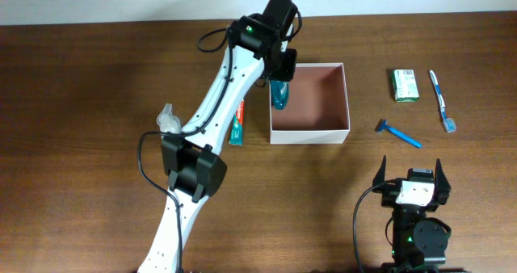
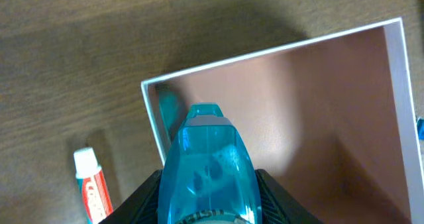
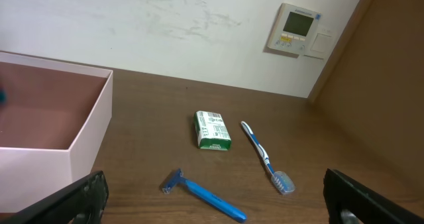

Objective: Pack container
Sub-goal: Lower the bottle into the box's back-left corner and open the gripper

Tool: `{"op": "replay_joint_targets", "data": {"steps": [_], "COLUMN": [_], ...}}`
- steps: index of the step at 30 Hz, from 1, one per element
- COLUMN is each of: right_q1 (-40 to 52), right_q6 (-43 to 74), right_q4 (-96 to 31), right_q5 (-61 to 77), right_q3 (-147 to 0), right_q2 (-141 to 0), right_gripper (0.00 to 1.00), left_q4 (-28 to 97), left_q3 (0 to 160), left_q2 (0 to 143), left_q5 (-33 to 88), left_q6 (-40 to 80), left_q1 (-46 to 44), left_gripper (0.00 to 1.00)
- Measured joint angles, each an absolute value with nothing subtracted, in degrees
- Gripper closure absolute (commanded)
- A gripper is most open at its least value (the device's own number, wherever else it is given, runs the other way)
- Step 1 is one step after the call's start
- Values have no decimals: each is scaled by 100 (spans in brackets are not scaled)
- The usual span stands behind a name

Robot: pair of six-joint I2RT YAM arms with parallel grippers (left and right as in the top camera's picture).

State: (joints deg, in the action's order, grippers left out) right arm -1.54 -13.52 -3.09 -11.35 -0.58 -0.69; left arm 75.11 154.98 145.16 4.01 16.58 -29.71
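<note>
wooden table [image 1: 81,103]: left jaws clamp teal bottle [image 2: 205,174] over container [image 1: 311,136] rim, right jaws released.

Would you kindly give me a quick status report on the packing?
Left jaws shut on teal bottle, over container left edge. Right jaws open, well clear. Nothing blocking.

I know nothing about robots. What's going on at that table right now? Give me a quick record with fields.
Left hand: shut on blue bottle, above the container's left wall
Right hand: open, holding nothing
Left of container: toothpaste tube
Right of container: green-and-white packet, toothbrush, razor
</note>
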Motion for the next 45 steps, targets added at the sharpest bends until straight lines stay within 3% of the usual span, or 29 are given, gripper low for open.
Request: {"op": "replay_joint_targets", "data": {"steps": [45], "right_q1": [-154], "right_q6": [-1352], "right_q4": [-309], "right_q5": [-1135], "right_q3": [-58], "right_q2": [-69], "right_gripper": [1], "left_q4": [7210], "left_q3": [15498], "left_q2": [14761], "left_q5": [-27], "left_q6": [1678], "left_q1": [-2971], "left_gripper": [79]}}
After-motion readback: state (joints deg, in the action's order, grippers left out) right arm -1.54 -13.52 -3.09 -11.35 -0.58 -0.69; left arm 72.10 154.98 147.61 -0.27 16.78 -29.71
